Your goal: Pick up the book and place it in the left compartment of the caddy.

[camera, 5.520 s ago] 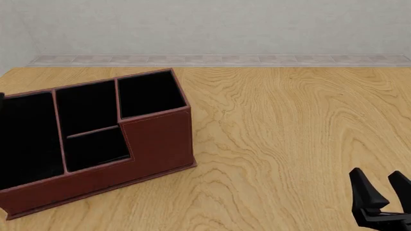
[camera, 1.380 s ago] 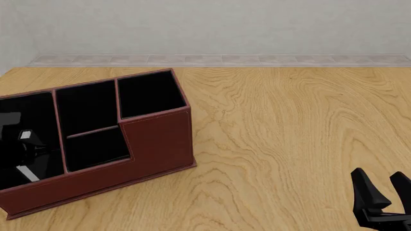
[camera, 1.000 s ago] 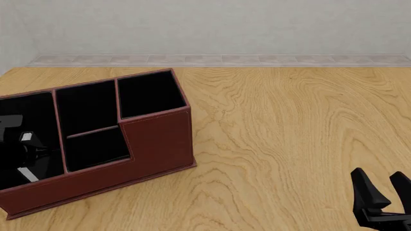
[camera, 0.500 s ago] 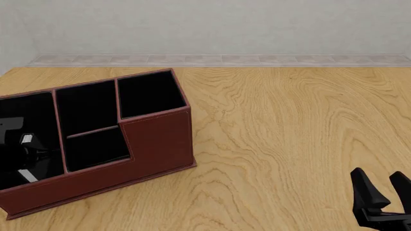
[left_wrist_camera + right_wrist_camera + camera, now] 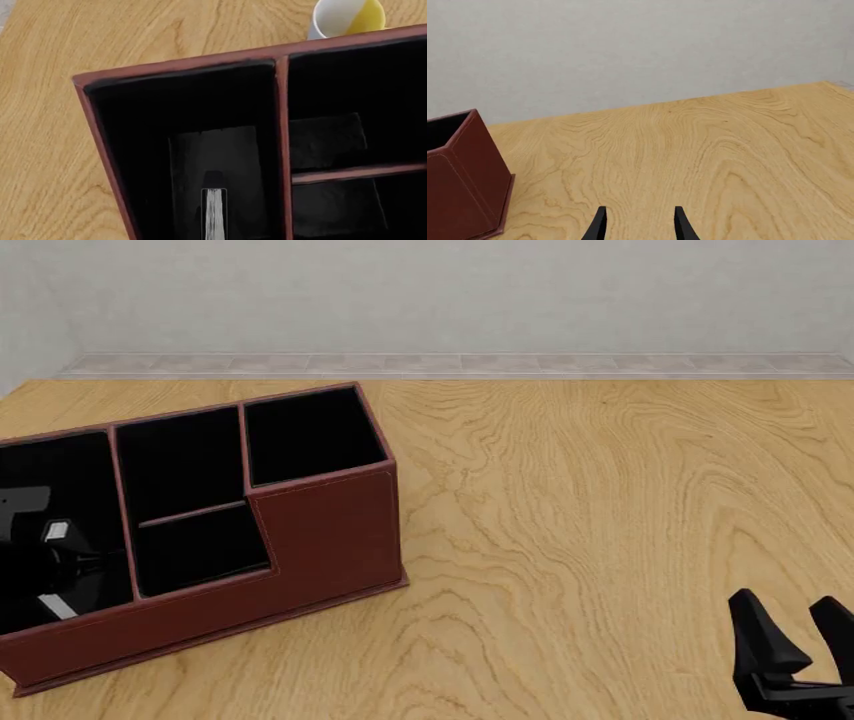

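Room: pale grey wall behind a wood-grain bench (image 5: 601,520), with a light strip where wall meets bench.
Caddy (image 5: 334,530): dark red-brown box on the near-left part of the bench, turned a little askew, its left end cut by the front view's edge; stepped front wall, tall square section at its right end.
Left compartment (image 5: 200,125): widest black-lined section, at the low end; walls all round, open at the top.
Book (image 5: 214,212): inside the left compartment, standing on edge with its white page edge up, away from the side walls in the left wrist view.
Left hand (image 5: 47,565): over or within the left compartment in the front view, black against black lining; whether its fingers are apart or together, I cannot tell.
Right hand (image 5: 798,640): near-right corner of the bench, fingers spread, holding nothing.
Cup (image 5: 347,17): white with yellow inside, just beyond the caddy's far wall.
Open room: bare wood across the whole middle and right of the bench, from the caddy's right end to the right hand.
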You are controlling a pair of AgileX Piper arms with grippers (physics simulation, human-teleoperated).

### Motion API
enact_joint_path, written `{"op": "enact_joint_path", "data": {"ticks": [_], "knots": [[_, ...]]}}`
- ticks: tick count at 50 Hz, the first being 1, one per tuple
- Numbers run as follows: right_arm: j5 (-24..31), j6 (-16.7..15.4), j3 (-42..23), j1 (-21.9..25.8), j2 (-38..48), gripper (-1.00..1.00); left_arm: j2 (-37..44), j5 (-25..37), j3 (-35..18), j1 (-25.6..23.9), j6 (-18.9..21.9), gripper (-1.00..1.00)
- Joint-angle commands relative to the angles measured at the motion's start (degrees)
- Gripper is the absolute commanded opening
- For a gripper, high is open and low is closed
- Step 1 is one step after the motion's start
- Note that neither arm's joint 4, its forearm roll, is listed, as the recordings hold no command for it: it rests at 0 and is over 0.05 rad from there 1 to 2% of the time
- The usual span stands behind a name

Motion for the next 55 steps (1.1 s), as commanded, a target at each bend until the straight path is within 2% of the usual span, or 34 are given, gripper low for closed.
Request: {"op": "enact_joint_path", "data": {"ticks": [1,18,32,33,55], "knots": [[0.1,0.0,0.0,0.0,-0.1,1.00,0.0,-0.4,-0.2,0.2,0.7,-1.00],[-0.2,0.0,0.0,0.0,0.2,1.00,0.5,-0.3,-0.4,-0.1,0.5,-1.00],[-0.3,0.0,0.0,-0.1,0.2,1.00,-0.3,0.6,-0.8,-1.8,-0.9,-1.00],[-0.2,0.0,0.0,-0.1,0.1,1.00,-0.5,0.8,-0.6,-3.1,-1.3,-1.00],[0.1,0.3,0.0,-0.1,-0.1,1.00,-1.2,0.3,-0.1,-2.1,0.8,-1.00]]}}
